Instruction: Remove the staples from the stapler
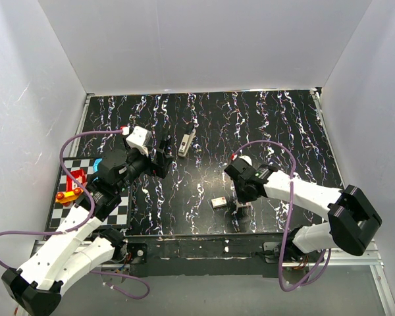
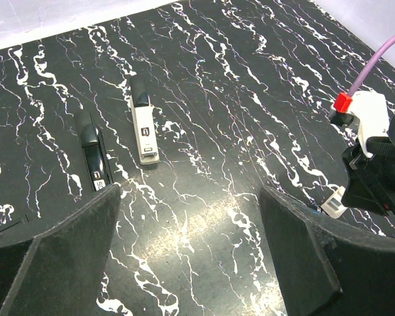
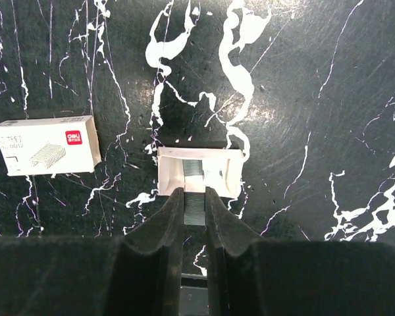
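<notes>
A: Step in hand?
B: Left gripper (image 2: 187,195) gapes empty; the stapler (image 2: 92,153) lies flat on the table well beyond the fingers. Right gripper (image 3: 194,197) pinches a staple strip (image 3: 193,175) over the open tray (image 3: 232,172). Judged: depositing. Next, release it squarely inside.
A: Writing?
B: Box (image 3: 46,145): red "deli"; the rest is too small.

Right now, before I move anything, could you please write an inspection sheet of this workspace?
Surface: black white-veined table.
Job's things: dark stapler lying flat beside a white stapler-like piece; staple strip at an open white tray.
Clutter: staple box; red and orange objects on a checkered mat.
Grippers: left tool open, empty; right tool shut on the staple strip.
Cables: purple cables looping by both arms.
Surroundings: white walls.
</notes>
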`<state>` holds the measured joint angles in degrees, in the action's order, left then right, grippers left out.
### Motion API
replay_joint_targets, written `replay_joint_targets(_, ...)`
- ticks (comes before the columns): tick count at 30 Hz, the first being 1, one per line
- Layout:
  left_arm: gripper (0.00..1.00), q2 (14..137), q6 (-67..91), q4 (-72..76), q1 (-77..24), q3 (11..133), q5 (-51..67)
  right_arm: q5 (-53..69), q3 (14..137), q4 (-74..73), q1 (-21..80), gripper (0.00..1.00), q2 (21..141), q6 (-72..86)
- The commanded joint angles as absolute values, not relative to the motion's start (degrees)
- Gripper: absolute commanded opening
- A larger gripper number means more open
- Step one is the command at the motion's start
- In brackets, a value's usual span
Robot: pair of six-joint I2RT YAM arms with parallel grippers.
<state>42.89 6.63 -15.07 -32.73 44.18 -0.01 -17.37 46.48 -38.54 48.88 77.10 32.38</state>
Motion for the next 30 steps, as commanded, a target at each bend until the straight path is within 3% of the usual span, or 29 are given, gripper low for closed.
replay_joint_targets(1, 0.86, 43.0, 6.5, -15.6, -32.6, 44.1, 0.0, -17.0, 46.5, -36.2, 48.0, 0.10, 77.3, 33.4)
replay_joint_targets(30, 0.86, 44.1, 6.4, -15.5, -32.6, 44.4, 0.0, -17.2, 43.9, -34.0, 46.1, 0.10, 79.0, 33.0)
